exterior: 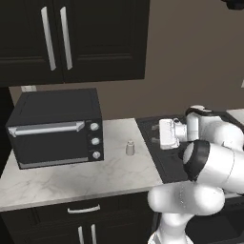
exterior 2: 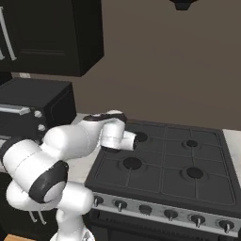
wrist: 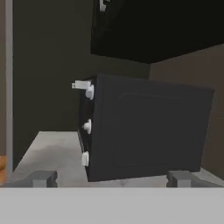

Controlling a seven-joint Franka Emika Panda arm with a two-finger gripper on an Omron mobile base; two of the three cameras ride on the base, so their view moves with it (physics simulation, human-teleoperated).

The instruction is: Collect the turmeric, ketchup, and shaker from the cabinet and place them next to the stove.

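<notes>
Risk is the tool (wrist: 111, 177), jaws apart and empty, swinging into the shaker (exterior: 129, 147) on the counter (exterior: 71, 178); toaster oven (exterior: 55, 127) crowds it.

No readable text (none anywhere).

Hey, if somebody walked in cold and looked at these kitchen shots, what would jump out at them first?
Probably the big white robot arm in the foreground, reaching over the black stove. Next, the boxy black toaster oven on the marble counter left of the stove, under the closed black cabinet. A small grey-white shaker stands alone on the counter between oven and stove.
</notes>
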